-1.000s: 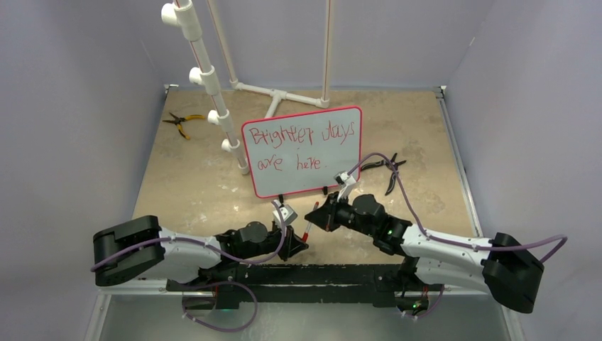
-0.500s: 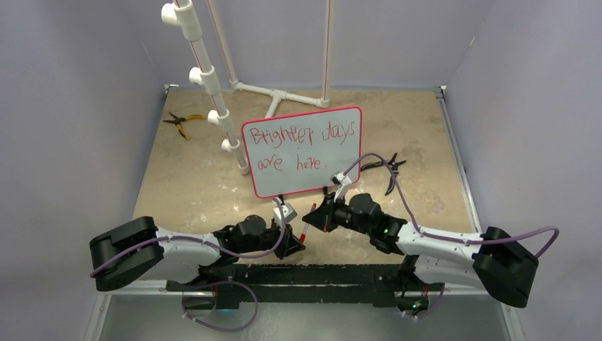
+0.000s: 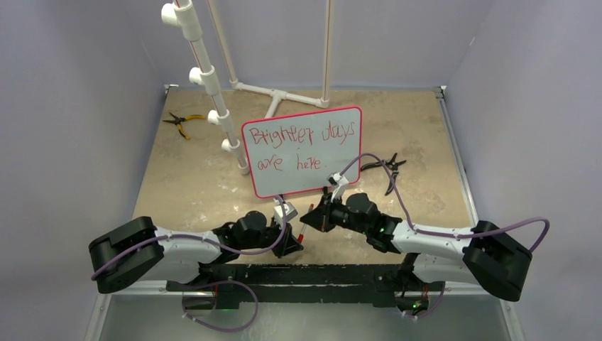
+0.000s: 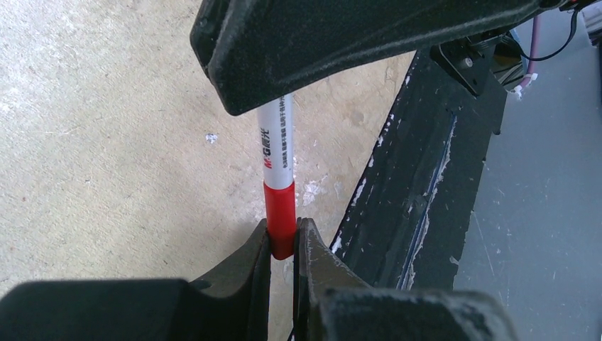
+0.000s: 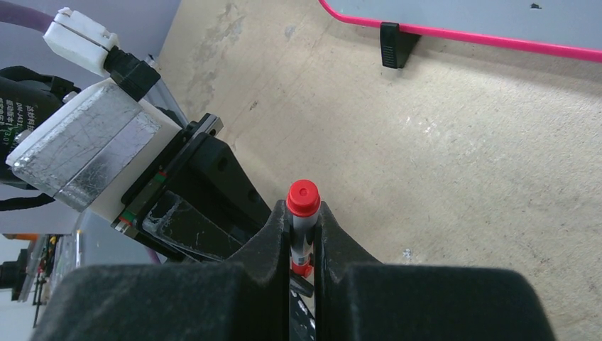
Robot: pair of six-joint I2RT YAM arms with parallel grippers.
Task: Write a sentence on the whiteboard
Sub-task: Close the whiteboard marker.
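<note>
Over on the far left, a pair of yellow-handled pliers (image 3: 183, 121) is lying on the tan speckled tabletop (image 3: 184, 185), beside a white plastic pipe stand (image 3: 206, 71) that is rising out of the top of the view.

Near the front edge, the left gripper (image 4: 282, 241) is reaching in towards the middle. Its black fingers are clenching the red plastic cap (image 4: 280, 206) of a slim white-barrelled marker (image 4: 277, 149). I cannot tell whether that cap is pushed fully home, though it is meeting the barrel.

Behind the two grippers, the flat white whiteboard (image 3: 298, 183) with its thin red frame is standing on its small black feet at mid-table, facing the arms. The red handwritten sentence (image 3: 284, 135) is sitting on it in two rows, "Brighter days" above "are here", with what looks like a full stop after the last word.

Just right of the left gripper, the right gripper (image 5: 302, 227) is coming in from the other side. Its fingers are pinching the marker's barrel, so the pen is hanging between both arms, off the board and just above the table.

Further right, a pair of black pliers (image 3: 389, 170) is lying by the board's corner.

To my eye the writing itself is finished. What seems to be remaining is seating the cap and setting the marker down.
</note>
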